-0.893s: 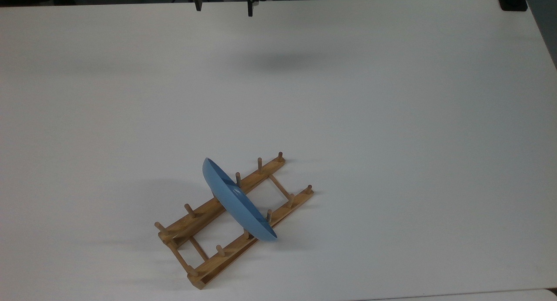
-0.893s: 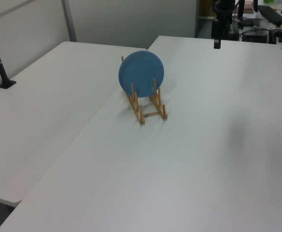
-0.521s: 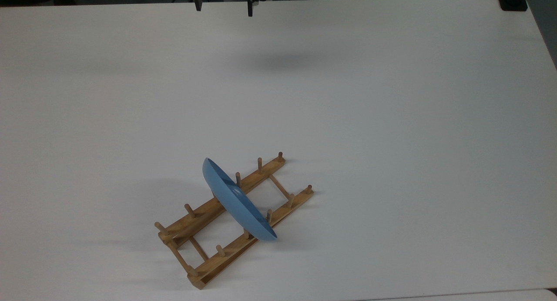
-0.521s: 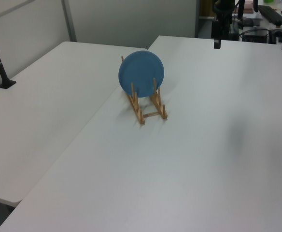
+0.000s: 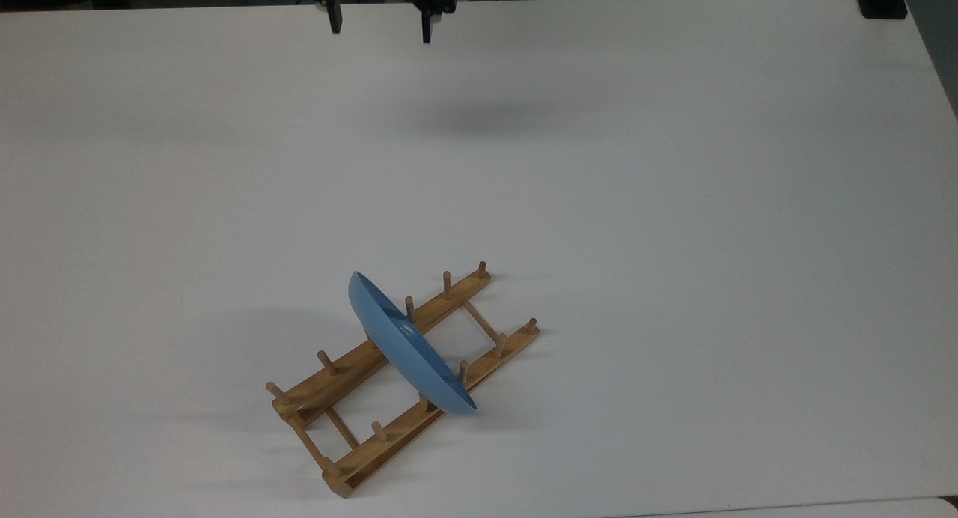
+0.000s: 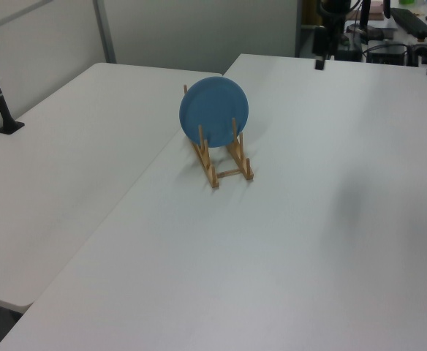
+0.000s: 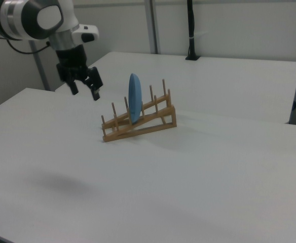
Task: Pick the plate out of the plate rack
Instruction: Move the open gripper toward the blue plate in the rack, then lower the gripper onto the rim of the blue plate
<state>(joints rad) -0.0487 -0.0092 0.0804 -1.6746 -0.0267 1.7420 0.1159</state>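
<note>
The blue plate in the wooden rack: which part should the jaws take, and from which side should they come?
Probably the top rim of the plate, from above. It stands on edge between the pegs of the rack, so its upper edge is free and thin enough to pinch. The gripper, jaws open, hangs well apart from it.

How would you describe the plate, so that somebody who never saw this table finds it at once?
On the white table lies one light-brown wooden plate rack with short upright pegs. Standing on edge between its pegs, near the middle, is the plate. It is the only blue thing here: round, shallow and plain.
</note>
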